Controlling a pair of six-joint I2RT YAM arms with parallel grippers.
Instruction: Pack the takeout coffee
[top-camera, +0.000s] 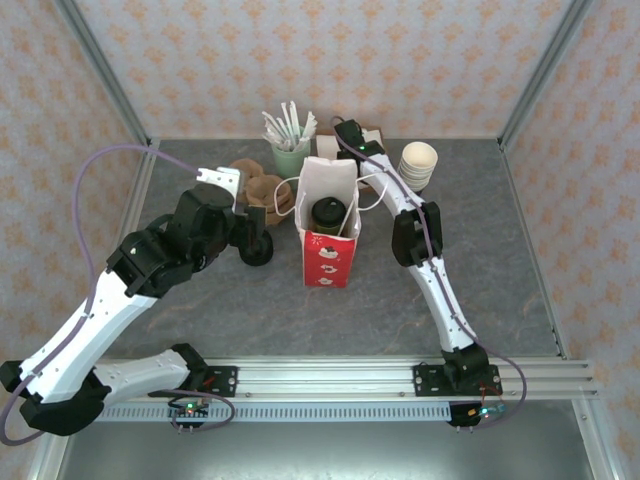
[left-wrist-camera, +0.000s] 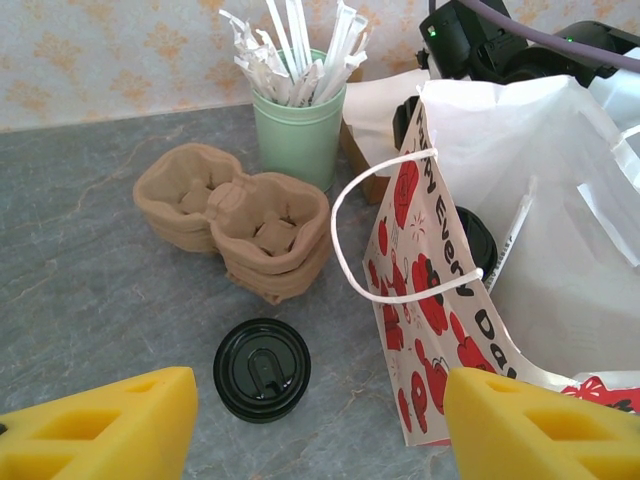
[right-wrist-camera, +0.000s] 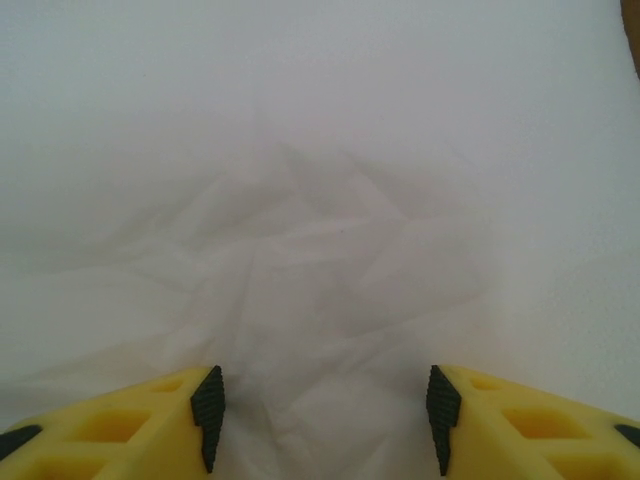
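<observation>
Grey table (top-camera: 500, 280), walled three sides; bag (top-camera: 328, 262) stands mid-table, bare surface toward front edge. Left gripper (left-wrist-camera: 320, 385) (released) hangs over coffee (left-wrist-camera: 262, 368) beside bag; right gripper (right-wrist-camera: 322, 400) released, at bag's rear.

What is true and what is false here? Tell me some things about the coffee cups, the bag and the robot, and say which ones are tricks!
1. A cup with a black lid is already inside the red-and-white bag. True.
2. The second lidded cup is lying on its side. False: it stands upright on the table beside the bag.
3. The left end effector is open above that second cup. True.
4. The mint green cup is empty. False: it is full of white wrapped sticks.
5. The brown cup trays are inside the bag. False: they sit stacked on the table next to the mint green cup.
</observation>
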